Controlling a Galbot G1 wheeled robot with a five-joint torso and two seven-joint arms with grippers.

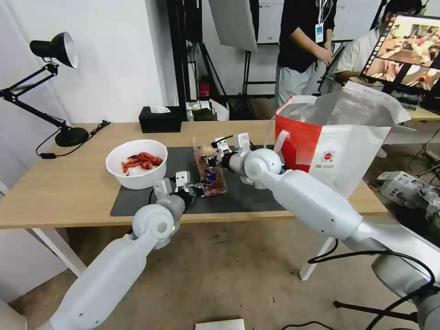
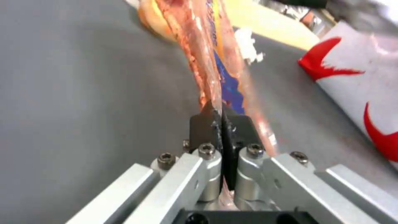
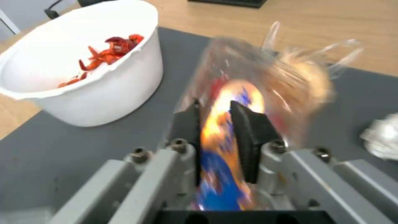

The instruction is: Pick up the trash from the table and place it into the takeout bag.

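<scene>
Only the left gripper grasps the clear hinged tray standing on edge at the centre of the dark-grey mat on the table. The left gripper is pressed shut on the tray's near rim; the right gripper is opening near its far end, jaws slightly apart. The bowl of crayfish shells sits at 9 o'clock from the tray, the takeout bag at 3 o'clock, mouth open. The step in hand appears to be lifting the tray; the next move calls for carrying it toward 3 o'clock, above the bag's rim. The crumpled tissue is cut off at the right wrist view's edge; the wrapped ball, just beyond the tray, is blurred.
</scene>
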